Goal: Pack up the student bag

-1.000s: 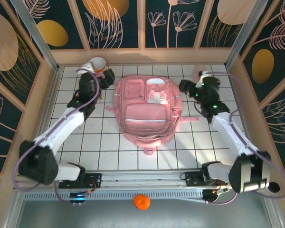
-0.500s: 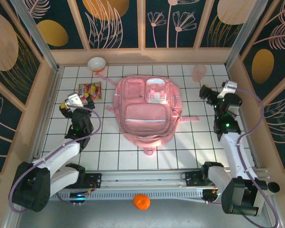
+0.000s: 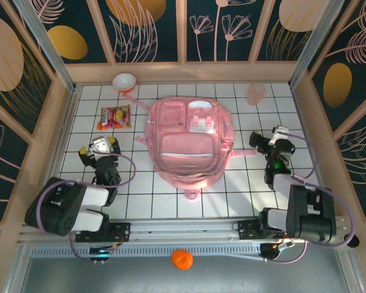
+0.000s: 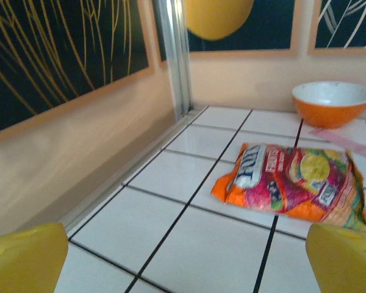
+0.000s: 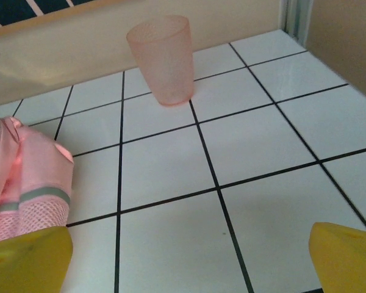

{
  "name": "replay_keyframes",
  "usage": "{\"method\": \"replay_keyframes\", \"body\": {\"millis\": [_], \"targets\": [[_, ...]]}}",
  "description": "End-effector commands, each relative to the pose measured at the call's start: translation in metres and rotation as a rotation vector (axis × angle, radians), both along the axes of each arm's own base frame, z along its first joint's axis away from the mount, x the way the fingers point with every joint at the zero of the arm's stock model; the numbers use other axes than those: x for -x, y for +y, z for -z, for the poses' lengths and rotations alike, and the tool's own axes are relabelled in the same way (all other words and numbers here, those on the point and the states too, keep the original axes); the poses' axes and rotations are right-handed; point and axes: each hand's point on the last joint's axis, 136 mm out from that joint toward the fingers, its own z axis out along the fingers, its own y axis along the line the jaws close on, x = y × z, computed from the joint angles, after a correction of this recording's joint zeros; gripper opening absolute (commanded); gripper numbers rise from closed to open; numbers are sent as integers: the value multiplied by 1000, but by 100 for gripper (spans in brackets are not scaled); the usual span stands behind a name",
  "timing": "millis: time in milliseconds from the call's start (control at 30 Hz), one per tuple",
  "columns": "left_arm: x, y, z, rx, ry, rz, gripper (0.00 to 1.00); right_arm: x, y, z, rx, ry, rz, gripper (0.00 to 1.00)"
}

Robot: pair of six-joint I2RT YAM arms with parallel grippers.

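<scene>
Pink fabric student bag (image 3: pixel 190 143) flat at mid-table, pockets up. Long axis near–far, top loop pointing near, toward the arm bases. Left gripper (image 3: pixel 98 146) low, left of bag, jaws spread wide, empty, facing snack packet (image 4: pixel 296 183) and orange bowl (image 4: pixel 332 102). Right gripper (image 3: pixel 268 138) right of bag, likewise spread and empty, facing pink cup (image 5: pixel 161 59).

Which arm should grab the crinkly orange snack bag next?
Probably left. The left claw is open on the orange snack bag's side of the big pink fabric backpack, facing it over bare tiles. The right claw is across the backpack, facing the translucent pink cup.
</scene>
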Motion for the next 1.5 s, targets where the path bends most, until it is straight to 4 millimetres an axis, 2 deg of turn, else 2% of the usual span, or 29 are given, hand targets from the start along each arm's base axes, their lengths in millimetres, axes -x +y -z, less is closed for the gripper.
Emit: {"method": "replay_keyframes", "body": {"millis": [0, 67, 233, 267, 300, 333, 400, 1467], "targets": [[0, -2, -36, -2, -206, 35, 99, -15, 7, -18, 35, -115, -59, 99], [-2, -4, -29, 4, -168, 45, 99, -21, 16, -20, 48, -138, -103, 99], [-38, -13, -9, 87, -55, 266, 99, -17, 19, -11, 45, -197, -96, 99], [-43, -10, -3, 101, -54, 284, 99, -16, 19, -11, 43, -202, -102, 99], [-49, -6, -6, 103, -71, 261, 99, -15, 19, -11, 49, -204, -98, 99], [-57, -5, 6, 144, 19, 273, 99, -14, 20, -11, 54, -214, -95, 99], [-55, -2, 1, 148, -35, 285, 99, -15, 20, -11, 54, -211, -95, 99], [-55, -2, 4, 149, -6, 284, 99, -15, 20, -10, 55, -207, -94, 99]]}}
